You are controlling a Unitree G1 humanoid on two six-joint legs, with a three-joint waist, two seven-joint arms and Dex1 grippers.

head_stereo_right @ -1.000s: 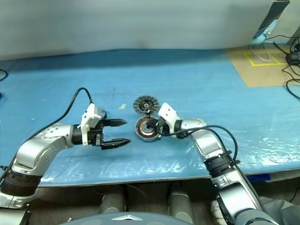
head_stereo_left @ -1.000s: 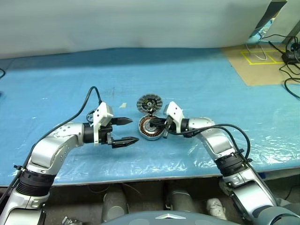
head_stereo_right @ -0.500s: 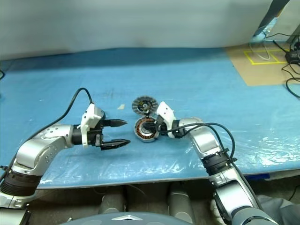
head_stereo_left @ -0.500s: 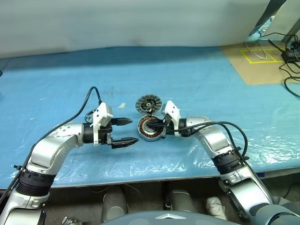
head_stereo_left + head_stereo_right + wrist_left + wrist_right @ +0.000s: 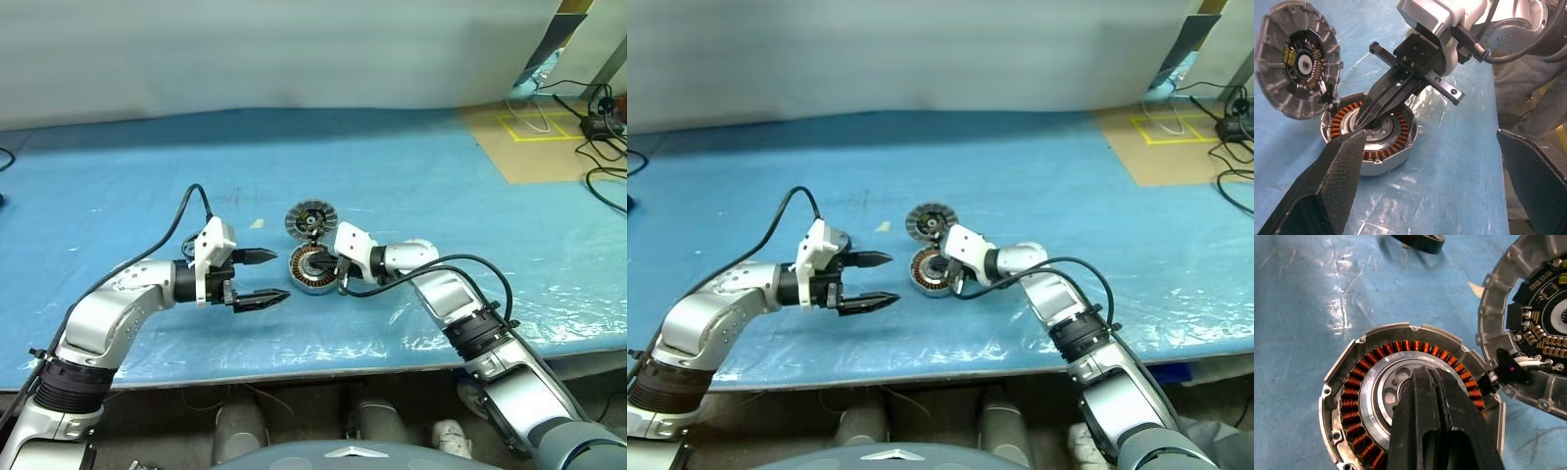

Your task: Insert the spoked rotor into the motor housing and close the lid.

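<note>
The motor housing (image 5: 312,269) lies flat near the middle of the left eye view on the blue-covered desk (image 5: 441,186), open side up, so that its ring of copper windings and silver hub can be reached from above; the lid (image 5: 311,218) stands tilted just behind it, ribbed face and black-and-yellow centre turned toward the camera, touching the housing's far rim, which I judge keeps it ready to fold down once the inside is seated; the right gripper (image 5: 331,273) reaches in from the right of the frame with its fingers closed together into one narrow point, their tips down at the hub, probably to press or settle the part there rather than to grasp; the left gripper (image 5: 269,275) hovers left of the housing, apart from it, fingers spread wide and empty, seemingly waiting to steady the casing or take the lid; the left wrist view shows the closed tips meeting the hub's centre and the lid leaning at the rim; the right wrist view shows a small black connector (image 5: 1511,372) with pale wires joining lid and housing, and a dark ring-like object (image 5: 1418,242) lying on the desk beyond.
</note>
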